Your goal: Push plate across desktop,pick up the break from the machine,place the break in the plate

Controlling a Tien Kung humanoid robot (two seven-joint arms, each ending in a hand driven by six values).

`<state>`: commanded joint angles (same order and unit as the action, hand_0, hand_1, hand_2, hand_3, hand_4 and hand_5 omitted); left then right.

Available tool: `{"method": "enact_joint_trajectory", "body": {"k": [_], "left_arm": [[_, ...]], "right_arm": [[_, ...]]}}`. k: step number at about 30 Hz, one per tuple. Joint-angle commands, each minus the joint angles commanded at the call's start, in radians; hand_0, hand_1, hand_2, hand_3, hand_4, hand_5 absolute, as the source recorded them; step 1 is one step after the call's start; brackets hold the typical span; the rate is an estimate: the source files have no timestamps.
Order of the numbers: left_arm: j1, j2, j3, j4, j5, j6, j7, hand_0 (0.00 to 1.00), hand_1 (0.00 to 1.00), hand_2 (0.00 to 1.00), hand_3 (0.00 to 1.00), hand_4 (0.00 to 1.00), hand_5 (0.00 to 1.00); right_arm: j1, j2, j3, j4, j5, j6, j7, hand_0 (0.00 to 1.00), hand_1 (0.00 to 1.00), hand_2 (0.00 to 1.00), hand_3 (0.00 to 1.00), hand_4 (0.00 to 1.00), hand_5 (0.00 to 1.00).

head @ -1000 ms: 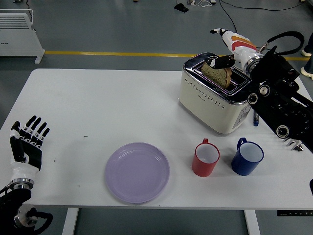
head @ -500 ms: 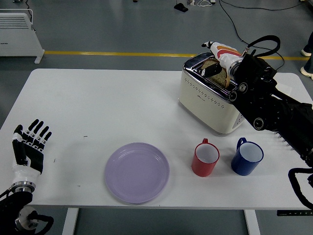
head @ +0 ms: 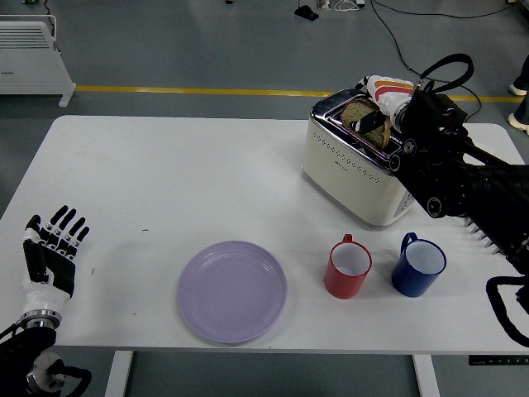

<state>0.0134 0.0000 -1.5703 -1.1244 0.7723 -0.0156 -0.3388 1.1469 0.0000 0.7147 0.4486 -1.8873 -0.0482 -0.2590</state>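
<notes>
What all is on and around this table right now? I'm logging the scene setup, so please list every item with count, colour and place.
table: 1, white, fills most of the view
toaster: 1, cream with chrome top, far right of the table
bread slice: 1, brown, standing in the toaster's slot
plate: 1, lilac, near the front edge, centre
red mug: 1, red, right of the plate
blue mug: 1, blue, right of the red mug
pen: 1, blue, right of the toaster, hidden under the right arm
radiator: 1, white, on the floor, top left
floor line: 1, yellow, beyond the table
left hand: 1, black and white, fingers spread, at the table's left edge
right hand: 1, black, white, orange, closed on the bread slice
</notes>
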Motion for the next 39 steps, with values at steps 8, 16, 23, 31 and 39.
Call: {"method": "enact_joint_trajectory", "body": {"k": [8,16,23,31,39], "left_arm": [[-0.005,0.000,0.003,0.005,-0.001,0.006,-0.003,0.801,0.790,0.813,0.734,0.552,0.998],[-0.005,0.000,-0.002,0.011,0.001,0.010,-0.005,0.800,0.785,0.809,0.729,0.551,0.998],[-0.007,0.000,-0.003,0.010,0.003,0.010,-0.005,0.800,0.784,0.809,0.729,0.551,0.998],[-0.008,0.000,-0.005,0.013,0.002,0.016,-0.012,0.795,0.783,0.806,0.727,0.552,0.998],[-0.010,0.000,-0.008,0.012,0.003,0.018,-0.015,0.794,0.780,0.804,0.727,0.543,0.998]], "right_arm": [[0.017,0.000,-0.048,-0.025,0.075,0.013,0.009,0.534,0.640,0.631,0.795,0.742,0.264],[0.023,0.000,-0.065,-0.034,0.110,0.016,0.019,0.383,0.504,0.518,0.682,0.700,0.239],[0.029,0.000,-0.084,-0.051,0.125,0.005,0.019,0.318,0.437,0.460,0.603,0.665,0.216],[0.029,0.000,-0.115,-0.059,0.158,-0.005,0.027,0.238,0.357,0.420,0.526,0.618,0.170],[0.036,0.000,-0.112,-0.043,0.146,-0.014,0.028,0.194,0.330,0.408,0.483,0.623,0.164]]}}
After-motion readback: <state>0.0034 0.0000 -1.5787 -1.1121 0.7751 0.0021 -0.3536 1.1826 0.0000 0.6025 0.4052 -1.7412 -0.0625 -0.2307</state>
